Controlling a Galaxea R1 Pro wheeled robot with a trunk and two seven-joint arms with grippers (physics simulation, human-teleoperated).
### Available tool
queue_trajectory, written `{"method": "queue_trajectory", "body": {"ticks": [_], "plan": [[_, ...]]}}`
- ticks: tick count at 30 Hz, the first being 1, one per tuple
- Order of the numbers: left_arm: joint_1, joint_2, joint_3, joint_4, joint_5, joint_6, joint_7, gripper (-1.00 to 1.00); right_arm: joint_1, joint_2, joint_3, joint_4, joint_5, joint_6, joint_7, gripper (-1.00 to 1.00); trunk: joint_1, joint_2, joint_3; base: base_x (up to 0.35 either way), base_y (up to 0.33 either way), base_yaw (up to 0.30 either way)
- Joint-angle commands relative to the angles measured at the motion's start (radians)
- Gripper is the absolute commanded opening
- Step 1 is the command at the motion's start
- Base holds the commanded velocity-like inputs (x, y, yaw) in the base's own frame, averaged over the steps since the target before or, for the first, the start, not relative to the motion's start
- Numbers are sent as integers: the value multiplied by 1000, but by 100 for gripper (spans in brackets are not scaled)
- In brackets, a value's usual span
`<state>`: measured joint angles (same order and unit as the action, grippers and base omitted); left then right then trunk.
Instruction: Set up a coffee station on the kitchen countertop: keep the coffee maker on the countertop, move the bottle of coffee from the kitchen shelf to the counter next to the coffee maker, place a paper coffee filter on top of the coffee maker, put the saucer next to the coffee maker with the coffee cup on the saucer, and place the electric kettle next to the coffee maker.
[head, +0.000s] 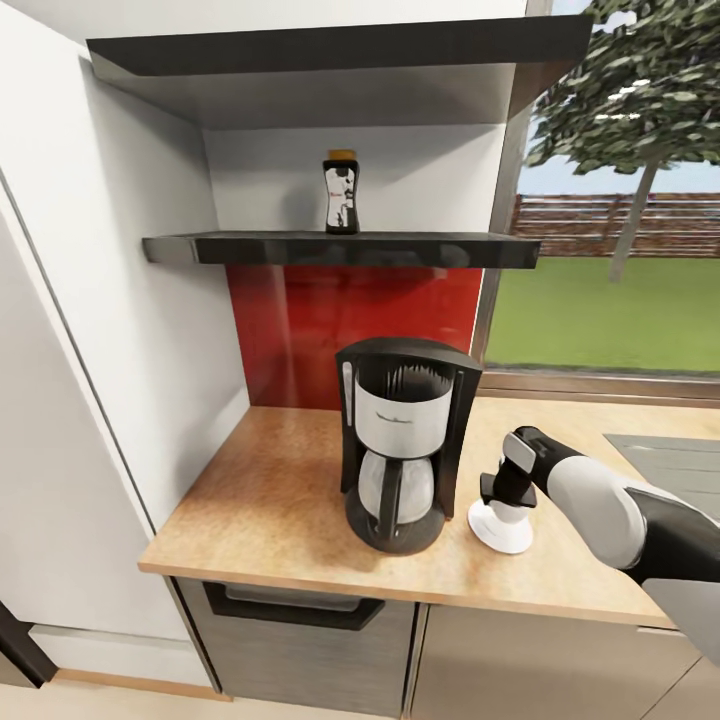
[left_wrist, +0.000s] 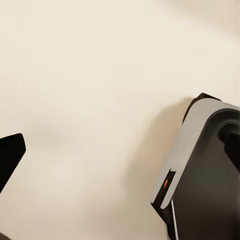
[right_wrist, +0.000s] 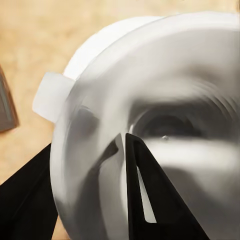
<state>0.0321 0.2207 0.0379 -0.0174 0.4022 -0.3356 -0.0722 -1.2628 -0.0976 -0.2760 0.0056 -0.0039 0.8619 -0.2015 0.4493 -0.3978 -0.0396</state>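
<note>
The black and silver coffee maker (head: 405, 455) stands on the wooden countertop (head: 265, 500). Just right of it lies the white saucer (head: 497, 537), with my right gripper (head: 505, 492) directly above it. In the right wrist view the white coffee cup (right_wrist: 165, 85) sits over the saucer (right_wrist: 100, 40), its handle (right_wrist: 50, 96) sticking out sideways. My right gripper (right_wrist: 90, 141) is shut on the cup's wall, one finger inside and one outside. The dark bottle of coffee (head: 341, 192) stands upright on the black shelf (head: 250, 248). Both left fingertips show at the frame's edges, spread wide.
A white cabinet wall (head: 110, 330) bounds the counter on the left. A red backsplash (head: 300, 320) is behind the coffee maker. A grey sink or hob (head: 675, 455) lies at the far right under the window. Bare counter lies left of the coffee maker.
</note>
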Motion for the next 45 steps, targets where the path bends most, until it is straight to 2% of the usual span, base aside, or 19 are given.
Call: {"method": "queue_trajectory", "body": {"ticks": [1,22,30,36,45], "plan": [[0,0,4,-1,7,-1,-8,100,-1,0,-8,1,-2,1,-11,-100,1,-2,-2,9,-7,0],[0,7,4,2,10,-2,-8,100,-1,4,-9,1,-4,3,-24,-100,1,-2,-2,20,24,0],[0,8,4,3,56,-2,-8,100,-1,2,-7,1,-2,2,-24,-100,1,-2,-2,6,9,0],[0,8,4,2,59,-2,-8,100,-1,-4,-6,1,-2,2,-24,-100,1,-2,-2,0,0,0],[0,8,4,2,60,-1,-8,100,-1,-6,-8,1,-5,6,-24,-100,35,-65,-30,0,0,0]]}}
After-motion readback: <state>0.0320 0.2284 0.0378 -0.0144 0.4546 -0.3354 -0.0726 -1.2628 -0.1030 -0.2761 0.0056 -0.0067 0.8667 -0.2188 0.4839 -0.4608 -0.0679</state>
